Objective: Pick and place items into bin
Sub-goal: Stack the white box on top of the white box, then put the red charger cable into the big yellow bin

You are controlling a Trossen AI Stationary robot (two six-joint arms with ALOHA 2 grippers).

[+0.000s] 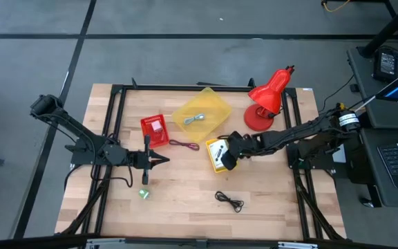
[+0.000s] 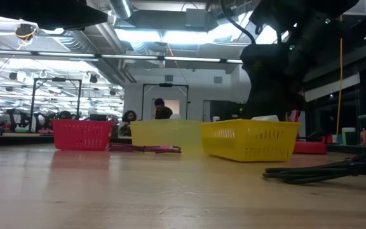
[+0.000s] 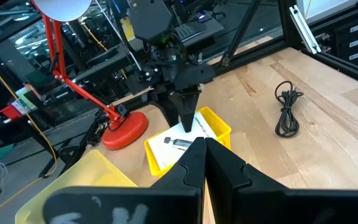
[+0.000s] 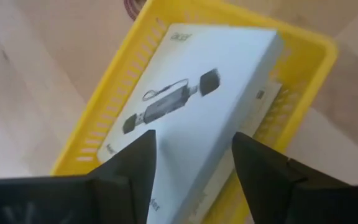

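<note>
My right pincer (image 4: pixel 194 165) hangs about half open just above the small yellow basket (image 4: pixel 303 81), its two dark fingers (image 4: pixel 132 163) framing a white printed box (image 4: pixel 204 93) that lies flat inside and fills most of it. Nothing is held between them; the box rests on its own, tilted a little against the basket wall.

From above, that basket (image 1: pixel 211 146) sits near the middle of the wooden table (image 1: pixel 185 207), with my right pincer (image 1: pixel 228 160) over its nearer edge. A larger yellow bin (image 1: pixel 216 111) stands behind it with a small grey cord (image 1: pixel 196 119) inside, and a red basket (image 1: pixel 152 138) holding a white card (image 1: pixel 157 128) sits to the left.

My left pincer (image 1: pixel 159 161) waits closed and empty over bare wood, left of the small yellow basket.

Loose on the table are a dark red cord (image 1: pixel 184 144) between the red and yellow baskets, a black cord (image 1: pixel 230 201) near the front edge, and a tiny green object (image 1: pixel 144 194) below the left pincer. A red lamp (image 1: pixel 268 97) stands at the back right.

The box looks light and stiff, with smooth faces likely to slip; its long edges seem the surest hold. The cords are soft and limp, best pinched at the bundled middle.
</note>
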